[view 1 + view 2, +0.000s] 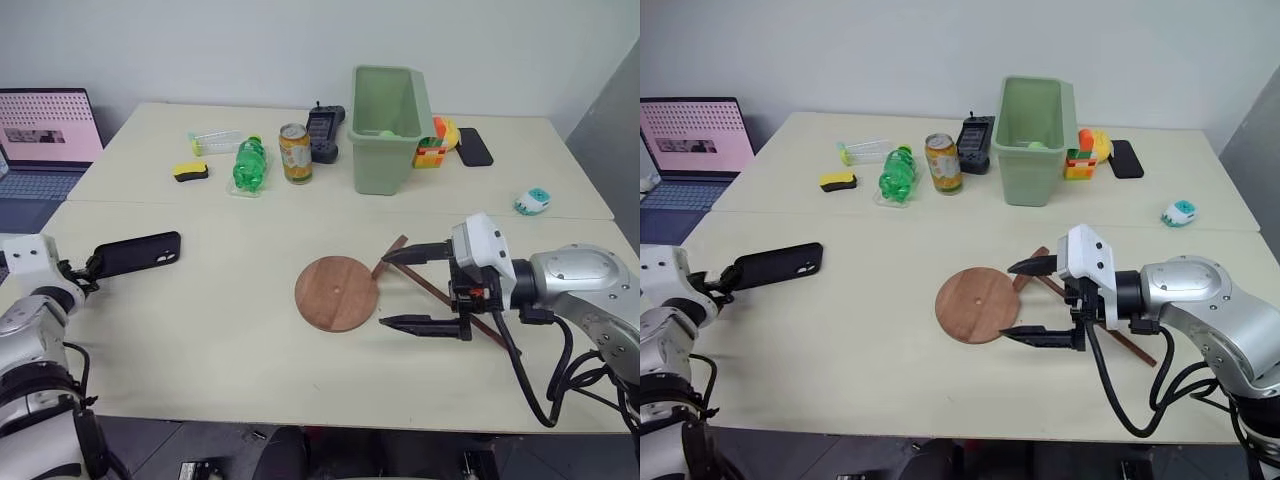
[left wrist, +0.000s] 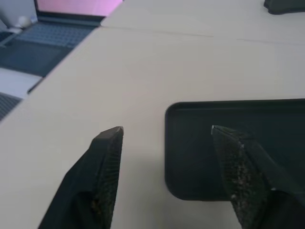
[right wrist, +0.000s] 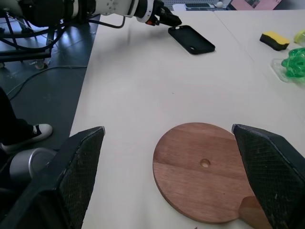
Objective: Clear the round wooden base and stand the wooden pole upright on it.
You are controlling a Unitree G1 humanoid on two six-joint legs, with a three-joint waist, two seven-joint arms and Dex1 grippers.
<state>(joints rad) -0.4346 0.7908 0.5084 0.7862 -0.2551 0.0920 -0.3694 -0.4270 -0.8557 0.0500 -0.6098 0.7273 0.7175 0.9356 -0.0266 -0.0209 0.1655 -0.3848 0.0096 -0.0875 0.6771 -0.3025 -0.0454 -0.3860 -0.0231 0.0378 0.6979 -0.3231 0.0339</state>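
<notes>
The right pincer (image 1: 393,289) gapes wide just beside the bare round wooden base (image 1: 336,292); the wooden pole (image 1: 436,291) lies flat beneath it. The left pincer (image 1: 88,272) stands open at a black phone (image 1: 138,253) case.

The round wooden base (image 1: 336,292), just beside the right tool (image 1: 408,288), is smooth reddish-brown wood with visible grain and a faint sheen. The wooden pole (image 1: 440,293) beneath that tool looks darker and matt. The phone (image 1: 138,254) case at the left tool (image 2: 167,131) is matt black. The desk (image 1: 200,330) is smooth, matt cream.
</notes>
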